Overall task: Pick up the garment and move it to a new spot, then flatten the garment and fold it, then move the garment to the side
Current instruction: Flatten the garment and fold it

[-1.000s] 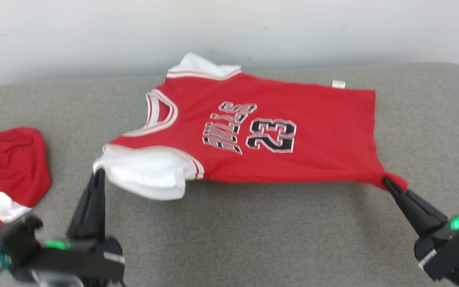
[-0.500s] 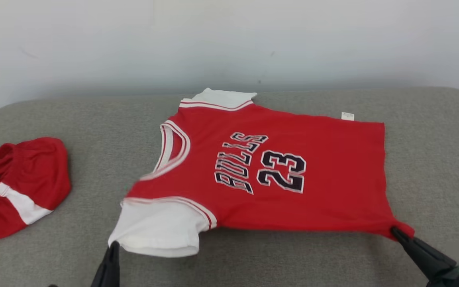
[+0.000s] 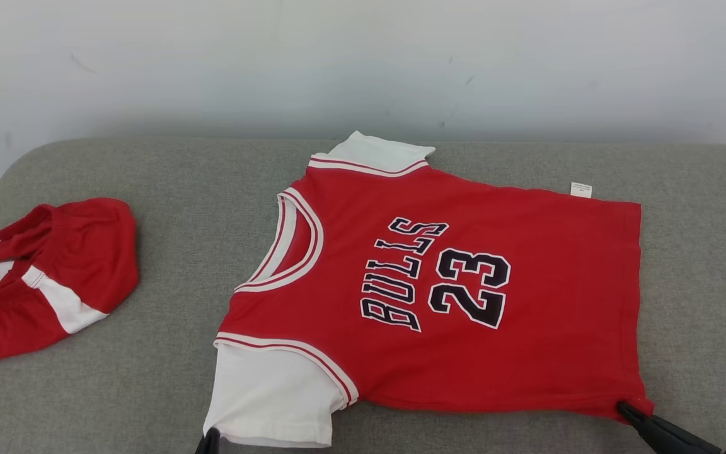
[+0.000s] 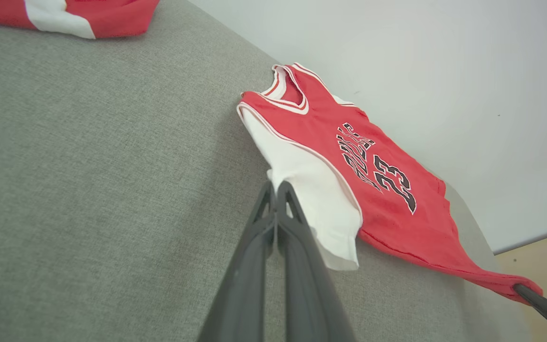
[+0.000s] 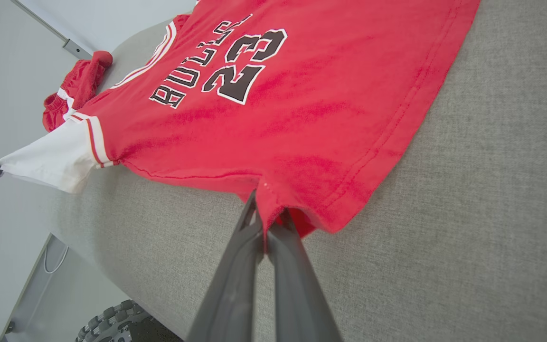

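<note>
Two clenched grippers hold one garment between them. The left gripper [image 4: 274, 186] has its dark fingers pressed together on the hem corner of the near white sleeve [image 4: 311, 190]. The right gripper [image 5: 267, 209] is clamped on the bunched near hem corner of the red cotton basketball jersey [image 3: 539, 353].

Bare grey fabric cushion [image 3: 149, 391] spreads to the left of the left gripper as far as a crumpled pair of red and white shorts [image 3: 79, 265], which lies well apart from it. More bare cushion lies to the right of the right gripper. Behind that gripper the cushion's rounded front edge drops away, with a knobbly black tyre [image 5: 112, 323] below it. Beyond both grippers, past the jersey, the cushion meets a plain white wall [image 3: 338, 63].

The jersey lies front up and nearly flat ahead of the fingers, neck toward the left gripper's side. It has white and red striped trim, black "BULLS 23" lettering [image 3: 438, 277] and a small white tag [image 3: 581, 189] at its far hem corner.
</note>
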Available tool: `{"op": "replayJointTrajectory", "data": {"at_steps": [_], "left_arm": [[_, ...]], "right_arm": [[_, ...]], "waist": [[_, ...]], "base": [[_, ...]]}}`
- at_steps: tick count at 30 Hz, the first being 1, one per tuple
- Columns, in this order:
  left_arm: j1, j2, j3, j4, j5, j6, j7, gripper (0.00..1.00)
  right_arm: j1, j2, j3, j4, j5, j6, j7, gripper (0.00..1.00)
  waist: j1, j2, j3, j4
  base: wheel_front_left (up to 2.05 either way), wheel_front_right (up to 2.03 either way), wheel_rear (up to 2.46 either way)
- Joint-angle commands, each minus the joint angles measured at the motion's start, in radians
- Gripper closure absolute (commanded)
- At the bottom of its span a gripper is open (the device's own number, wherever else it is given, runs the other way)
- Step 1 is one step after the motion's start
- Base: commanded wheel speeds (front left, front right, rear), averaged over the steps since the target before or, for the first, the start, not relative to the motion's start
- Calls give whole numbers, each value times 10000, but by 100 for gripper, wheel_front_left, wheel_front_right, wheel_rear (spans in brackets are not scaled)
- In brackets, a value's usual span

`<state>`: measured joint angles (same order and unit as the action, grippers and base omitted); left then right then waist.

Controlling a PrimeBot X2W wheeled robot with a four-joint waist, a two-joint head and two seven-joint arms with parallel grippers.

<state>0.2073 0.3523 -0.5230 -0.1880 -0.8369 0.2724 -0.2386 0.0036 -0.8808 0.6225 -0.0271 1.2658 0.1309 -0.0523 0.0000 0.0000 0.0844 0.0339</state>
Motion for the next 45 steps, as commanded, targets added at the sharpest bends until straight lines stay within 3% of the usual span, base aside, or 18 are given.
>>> {"op": "replayJointTrajectory", "data": {"at_steps": [1, 13, 23, 35, 45], "left_arm": [[-242, 6, -20, 74, 65, -102, -19, 100], [-1890, 495, 357, -195, 353, -518, 323, 100], [-3596, 840, 502, 430, 238, -1085, 1033, 100], [-7249, 247, 238, 4504, -324, -2800, 2085, 100], [-9605, -91, -45, 7691, -623, -3774, 2994, 100]], "right_arm": [[91, 102, -105, -18, 66, -3, 82, 100], [68, 248, -637, -474, 143, -3, 53, 100], [-1244, 765, -490, -93, 174, -3, 390, 100], [-3827, 1458, 697, 1787, 28, -3, 795, 100], [-5743, 2124, 2033, 3083, 384, -3, 577, 100]], "waist": [[0, 0, 118, -5], [0, 0, 422, -589], [0, 0, 669, -988], [0, 0, 1286, -1444], [0, 0, 1983, -1950]], "base": [[0, 0, 0], [0, 0, 0], [0, 0, 0], [0, 0, 0], [0, 0, 0]]}}
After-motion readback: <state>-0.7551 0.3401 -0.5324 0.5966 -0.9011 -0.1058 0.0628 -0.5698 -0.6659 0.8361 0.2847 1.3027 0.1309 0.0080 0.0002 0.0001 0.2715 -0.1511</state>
